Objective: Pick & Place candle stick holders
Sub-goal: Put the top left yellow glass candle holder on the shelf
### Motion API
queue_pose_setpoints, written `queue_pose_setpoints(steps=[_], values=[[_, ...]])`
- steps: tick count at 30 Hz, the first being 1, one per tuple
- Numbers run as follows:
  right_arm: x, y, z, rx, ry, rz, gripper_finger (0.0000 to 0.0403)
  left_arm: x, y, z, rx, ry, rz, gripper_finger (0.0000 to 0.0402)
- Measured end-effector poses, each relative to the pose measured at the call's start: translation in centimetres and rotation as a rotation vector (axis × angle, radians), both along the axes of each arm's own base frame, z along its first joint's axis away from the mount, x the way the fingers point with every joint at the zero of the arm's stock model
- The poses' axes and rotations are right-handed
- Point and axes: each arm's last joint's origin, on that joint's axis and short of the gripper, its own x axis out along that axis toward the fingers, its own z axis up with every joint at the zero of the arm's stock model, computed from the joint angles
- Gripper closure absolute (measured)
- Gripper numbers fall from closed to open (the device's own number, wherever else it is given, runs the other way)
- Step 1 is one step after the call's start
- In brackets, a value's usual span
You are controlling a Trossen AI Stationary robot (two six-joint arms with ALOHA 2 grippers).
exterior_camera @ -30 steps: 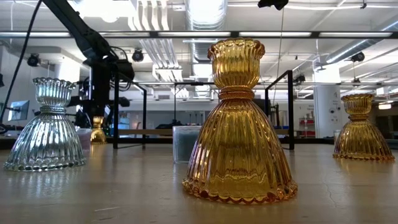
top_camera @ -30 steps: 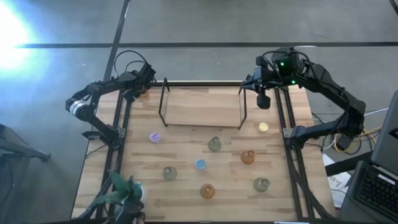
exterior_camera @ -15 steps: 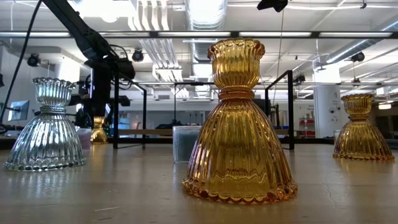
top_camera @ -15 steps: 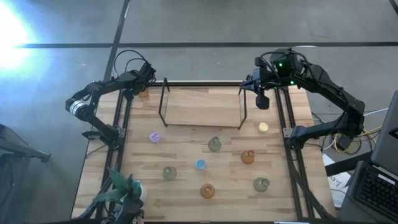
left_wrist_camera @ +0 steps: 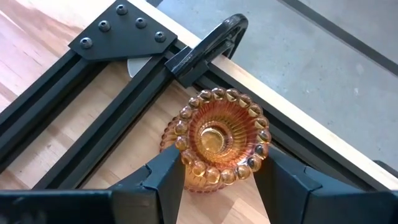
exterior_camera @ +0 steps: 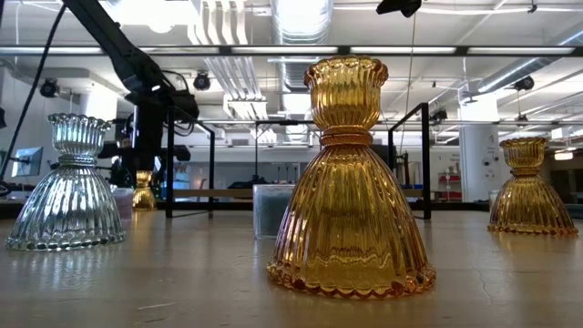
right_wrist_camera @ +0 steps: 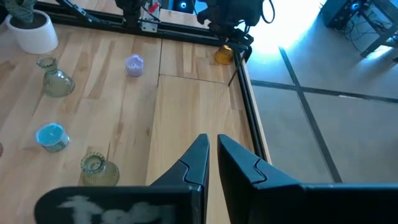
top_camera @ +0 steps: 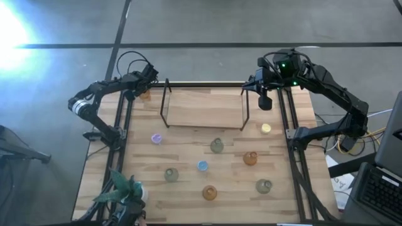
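Note:
Several small glass candle stick holders stand on their bases on the wooden table (top_camera: pixel 188 188): purple (top_camera: pixel 156 138), yellow (top_camera: pixel 266 128), blue (top_camera: pixel 202 166), grey-green (top_camera: pixel 217 145) and amber (top_camera: pixel 250 158) among them. One amber holder (left_wrist_camera: pixel 216 139) stands upright at the table's far left corner (top_camera: pixel 145 94). My left gripper (left_wrist_camera: pixel 221 177) is open above it, pointing down, one finger on each side of its beaded rim. My right gripper (right_wrist_camera: pixel 212 155) is shut and empty, held above the table's far right (top_camera: pixel 266 100). My left gripper's fingers (left_wrist_camera: pixel 166 177) stand close on both sides of the amber holder's beaded top rim (left_wrist_camera: pixel 186 163), coming from above. I cannot tell whether they touch it. The holder stands upright on the table.
A black metal rack with a wooden board (top_camera: pixel 204 108) stands at the far middle. Black frame rails (left_wrist_camera: pixel 118 118) run along the table's sides, close to the amber holder. A leafy plant in a white pot (top_camera: pixel 125 191) stands at the near left corner.

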Motion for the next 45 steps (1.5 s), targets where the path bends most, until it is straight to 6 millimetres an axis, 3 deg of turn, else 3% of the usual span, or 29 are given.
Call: queue_pose_setpoints(steps=[14,20,31,45], values=[[0.0,0.0,0.0,-0.001,-0.002,0.000,0.0376,0.1,0.4,-0.4,0.036,0.064,0.010,0.0219],[0.0,0.0,0.0,-0.003,-0.005,0.000,0.0376,0.1,0.5,-0.4,0.044,0.062,0.008,0.0260],[0.0,0.0,0.1,-0.005,-0.007,-0.001,0.0376,0.3,0.4,-0.3,0.038,0.047,-0.008,0.0262],[0.1,0.0,0.1,-0.006,-0.010,-0.001,0.0376,1.2,-2.5,2.1,-0.017,0.023,-0.081,0.0262]])
